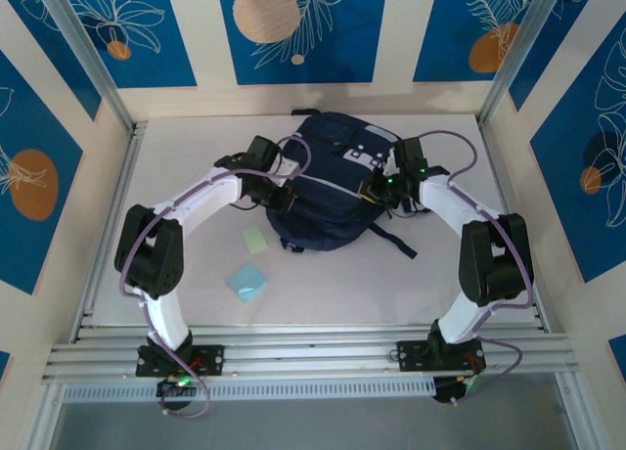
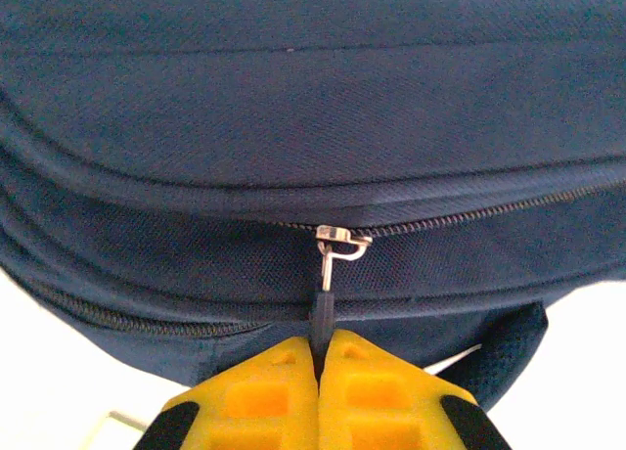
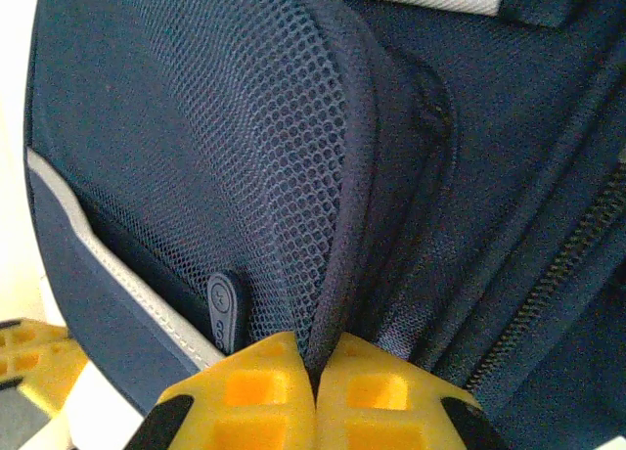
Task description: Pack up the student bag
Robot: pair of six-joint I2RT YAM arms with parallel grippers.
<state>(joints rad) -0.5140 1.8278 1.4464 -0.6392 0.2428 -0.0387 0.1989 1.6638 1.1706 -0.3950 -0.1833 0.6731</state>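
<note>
The student bag [image 1: 328, 171], dark navy with a small pale patch, lies flat at the back middle of the white table. At its left side, my left gripper [image 1: 284, 198] is shut on the bag's dark zipper pull [image 2: 322, 308]. The yellow fingertips [image 2: 284, 372] pinch the pull just below the metal slider [image 2: 342, 243], and the zipper runs off to the right. At the bag's right side, my right gripper [image 1: 373, 192] is shut on the piped edge [image 3: 337, 274] of a mesh side pocket [image 3: 225, 147]. That fold of fabric is squeezed between its yellow pads [image 3: 264, 377].
A pale green pad [image 1: 255, 239] and a light blue pad [image 1: 247, 280] lie on the table in front of the bag, to the left. A loose black strap [image 1: 391, 240] trails from the bag's near right. Metal posts and walls enclose the table.
</note>
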